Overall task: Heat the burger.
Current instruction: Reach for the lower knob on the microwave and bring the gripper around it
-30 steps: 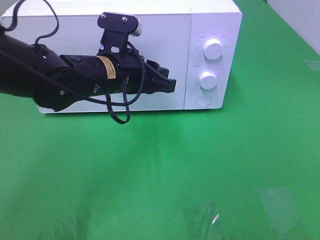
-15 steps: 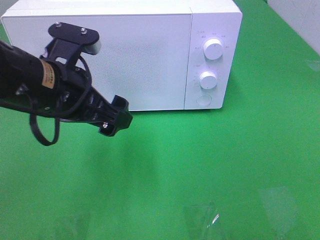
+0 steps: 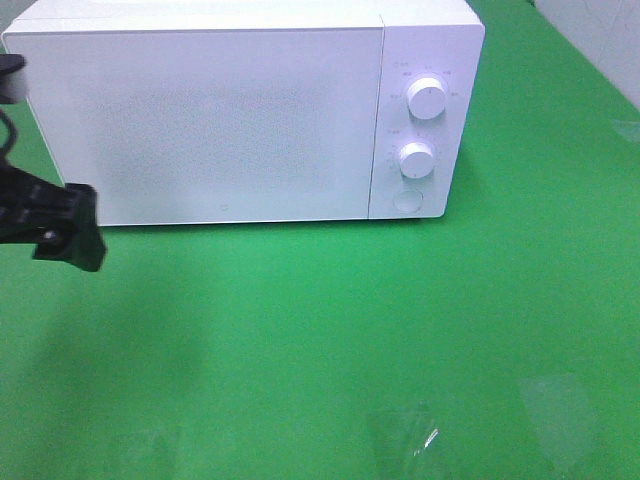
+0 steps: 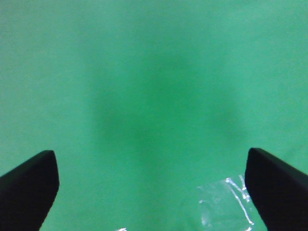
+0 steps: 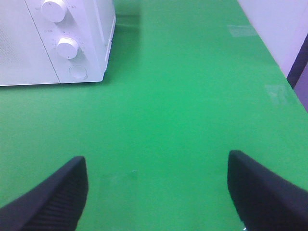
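Note:
The burger is out of view in every frame. The white microwave [image 3: 220, 110] stands at the back of the green table with its door shut; its dial side also shows in the right wrist view [image 5: 53, 48]. My left gripper [image 3: 65, 235] hangs at the far left edge, in front of the microwave's left corner. In its wrist view the left gripper [image 4: 149, 154] is open over bare green cloth, holding nothing. My right gripper [image 5: 156, 159] is open and empty, off to the right of the microwave; the exterior view does not show it.
The microwave's right panel carries two white knobs [image 3: 427, 99] [image 3: 416, 159] and a round button [image 3: 406, 202]. Clear tape patches [image 3: 555, 405] [image 3: 405, 435] lie on the cloth near the front. The table's right edge [image 5: 288, 82] meets a pale wall.
My left arm has swung away from the microwave door, down and to the far left. Its jaws went from partly closed to wide open. The right gripper has not moved.

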`<move>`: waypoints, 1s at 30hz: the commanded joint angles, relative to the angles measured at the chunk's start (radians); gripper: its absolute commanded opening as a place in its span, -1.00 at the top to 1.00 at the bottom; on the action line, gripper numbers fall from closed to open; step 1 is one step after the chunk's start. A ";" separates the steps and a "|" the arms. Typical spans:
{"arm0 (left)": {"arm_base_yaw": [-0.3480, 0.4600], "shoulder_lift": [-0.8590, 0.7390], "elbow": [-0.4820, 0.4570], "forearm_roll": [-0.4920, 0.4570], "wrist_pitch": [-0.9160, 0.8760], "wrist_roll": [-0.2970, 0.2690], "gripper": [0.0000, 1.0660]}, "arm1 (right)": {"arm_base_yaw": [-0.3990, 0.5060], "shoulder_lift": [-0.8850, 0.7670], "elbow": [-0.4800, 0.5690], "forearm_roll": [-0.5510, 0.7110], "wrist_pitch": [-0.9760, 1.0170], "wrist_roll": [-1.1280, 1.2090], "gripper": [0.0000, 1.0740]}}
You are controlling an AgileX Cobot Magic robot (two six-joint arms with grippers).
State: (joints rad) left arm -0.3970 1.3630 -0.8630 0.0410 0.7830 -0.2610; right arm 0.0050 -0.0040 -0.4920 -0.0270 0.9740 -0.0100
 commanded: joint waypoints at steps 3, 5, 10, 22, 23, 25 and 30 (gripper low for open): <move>0.179 -0.062 -0.001 -0.058 0.095 0.084 -0.90 | -0.005 -0.027 0.001 0.000 -0.013 0.004 -0.42; 0.308 -0.131 -0.001 -0.064 0.159 0.134 -0.90 | -0.005 -0.027 0.001 0.000 -0.013 0.004 -0.42; 0.391 -0.233 0.000 -0.063 0.266 0.152 -0.90 | -0.005 -0.027 0.001 0.000 -0.013 0.004 -0.42; 0.393 -0.614 0.165 -0.058 0.290 0.174 -0.90 | -0.005 -0.027 0.001 0.000 -0.013 0.004 -0.42; 0.393 -0.648 0.184 -0.058 0.290 0.171 -0.90 | -0.005 -0.027 0.001 0.000 -0.013 0.004 -0.42; 0.393 -0.731 0.225 -0.058 0.301 0.171 -0.90 | -0.005 -0.027 0.001 0.000 -0.013 0.004 -0.42; 0.393 -0.922 0.290 -0.057 0.331 0.171 -0.90 | -0.005 -0.027 0.001 0.000 -0.013 0.004 -0.42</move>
State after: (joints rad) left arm -0.0070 0.5330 -0.6030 -0.0070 1.0970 -0.0820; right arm 0.0050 -0.0040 -0.4920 -0.0270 0.9740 -0.0100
